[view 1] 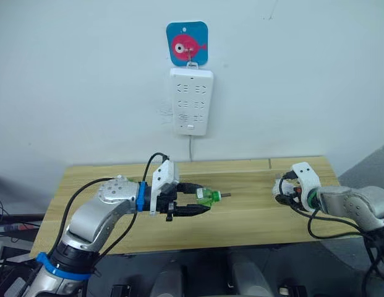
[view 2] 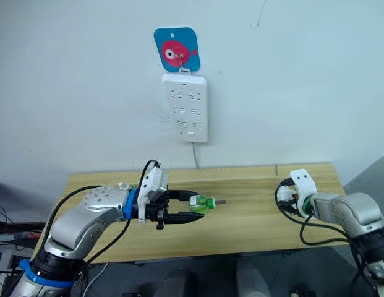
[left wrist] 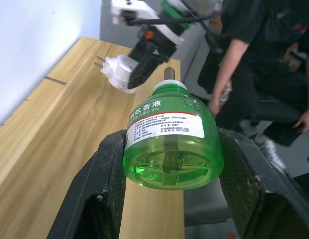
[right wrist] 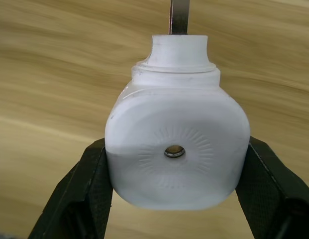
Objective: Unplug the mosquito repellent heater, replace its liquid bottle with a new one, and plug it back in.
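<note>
My left gripper (view 1: 203, 202) is shut on a green liquid bottle (view 1: 208, 197), held sideways above the table's middle with its wick pointing toward my right arm. The left wrist view shows the bottle (left wrist: 169, 144) clamped between both black fingers (left wrist: 107, 179). At the table's right end my right gripper (view 1: 285, 189) is shut on the white mosquito repellent heater (right wrist: 176, 149), whose round vent hole faces the wrist camera. The heater (left wrist: 119, 72) and its two prongs (left wrist: 99, 62) also show beyond the bottle. Roughly a hand's length of air separates bottle and heater.
A white power strip (view 1: 192, 101) hangs on the wall under a blue fish hook (view 1: 187, 43), its cord dropping behind the wooden table (view 1: 253, 213). A person in dark clothes (left wrist: 254, 50) sits beyond the table's right end.
</note>
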`<action>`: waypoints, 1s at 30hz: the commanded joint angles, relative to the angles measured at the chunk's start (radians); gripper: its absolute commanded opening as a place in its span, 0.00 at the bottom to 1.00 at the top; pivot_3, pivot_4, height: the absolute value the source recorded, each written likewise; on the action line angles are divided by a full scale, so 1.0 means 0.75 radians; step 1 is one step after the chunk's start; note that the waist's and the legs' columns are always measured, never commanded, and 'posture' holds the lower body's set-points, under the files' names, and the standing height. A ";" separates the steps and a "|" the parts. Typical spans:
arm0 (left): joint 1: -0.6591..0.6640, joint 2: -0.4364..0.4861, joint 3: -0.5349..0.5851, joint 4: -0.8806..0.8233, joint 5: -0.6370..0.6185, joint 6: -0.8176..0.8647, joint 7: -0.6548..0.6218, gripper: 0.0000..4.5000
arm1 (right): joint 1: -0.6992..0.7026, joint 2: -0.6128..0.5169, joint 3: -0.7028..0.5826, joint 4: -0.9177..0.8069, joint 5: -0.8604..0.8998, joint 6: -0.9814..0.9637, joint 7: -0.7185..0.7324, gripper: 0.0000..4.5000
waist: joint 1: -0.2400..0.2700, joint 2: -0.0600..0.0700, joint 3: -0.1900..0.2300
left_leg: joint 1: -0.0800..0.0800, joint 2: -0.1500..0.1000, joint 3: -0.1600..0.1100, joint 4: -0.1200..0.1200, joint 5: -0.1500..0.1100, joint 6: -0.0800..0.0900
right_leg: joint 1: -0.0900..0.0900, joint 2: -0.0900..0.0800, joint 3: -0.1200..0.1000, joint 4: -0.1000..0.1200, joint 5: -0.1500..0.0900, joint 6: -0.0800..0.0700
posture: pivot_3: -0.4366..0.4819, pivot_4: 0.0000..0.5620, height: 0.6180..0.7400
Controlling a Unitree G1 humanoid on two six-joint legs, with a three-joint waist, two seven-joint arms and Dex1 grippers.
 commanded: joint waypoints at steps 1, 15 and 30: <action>0.029 -0.009 -0.029 -0.058 0.050 -0.080 0.017 0.50 | -0.083 0.052 -0.034 0.125 -0.100 0.078 0.072 0.66 | 0.001 0.000 0.004 | 0.000 0.000 -0.002 0.000 0.000 0.000 | 0.000 0.000 -0.001 0.000 0.000 0.000 | 0.40 0.42 0.92; 0.054 -0.074 -0.071 -0.006 0.132 -0.219 0.044 0.50 | -0.259 0.178 -0.175 0.438 -0.394 0.140 0.244 1.00 | 0.002 0.002 0.026 | -0.002 0.000 -0.004 -0.001 0.000 0.001 | 0.000 0.000 -0.003 0.000 0.000 -0.001 | 0.40 0.41 0.92; 0.109 -0.433 0.075 0.121 0.177 -0.490 0.406 0.50 | 0.319 0.673 -1.037 -1.102 0.453 0.285 0.197 1.00 | -0.014 0.003 0.025 | -0.001 0.001 -0.008 0.000 0.000 0.000 | 0.002 0.000 -0.004 0.001 0.000 0.000 | 0.28 0.34 0.92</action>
